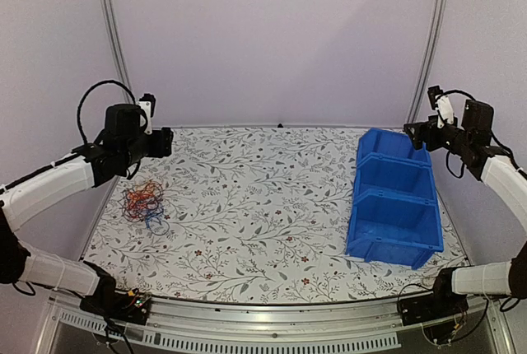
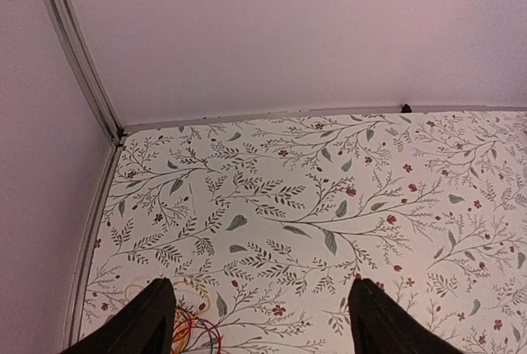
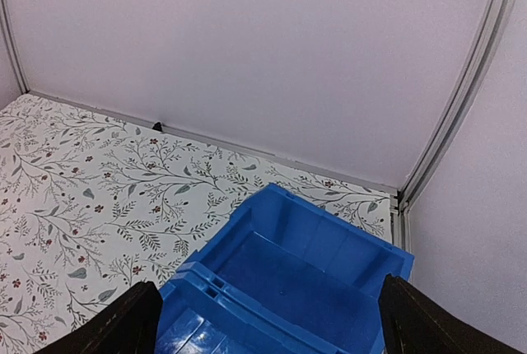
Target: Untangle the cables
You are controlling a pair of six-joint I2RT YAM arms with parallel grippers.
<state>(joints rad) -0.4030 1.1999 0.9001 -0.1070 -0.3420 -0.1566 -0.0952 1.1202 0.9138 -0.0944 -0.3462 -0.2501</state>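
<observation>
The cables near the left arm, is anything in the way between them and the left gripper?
Nothing visible. The left gripper hangs open high above the cables, with no object between them. The blue bins stand far off on the right.

Two dark fingers [image 3: 123, 325] stand wide apart above the blue bins [image 3: 305, 280] sitting at the far right corner of the floral tabletop [image 3: 99, 181], near the pale wall [image 3: 247, 41].
</observation>
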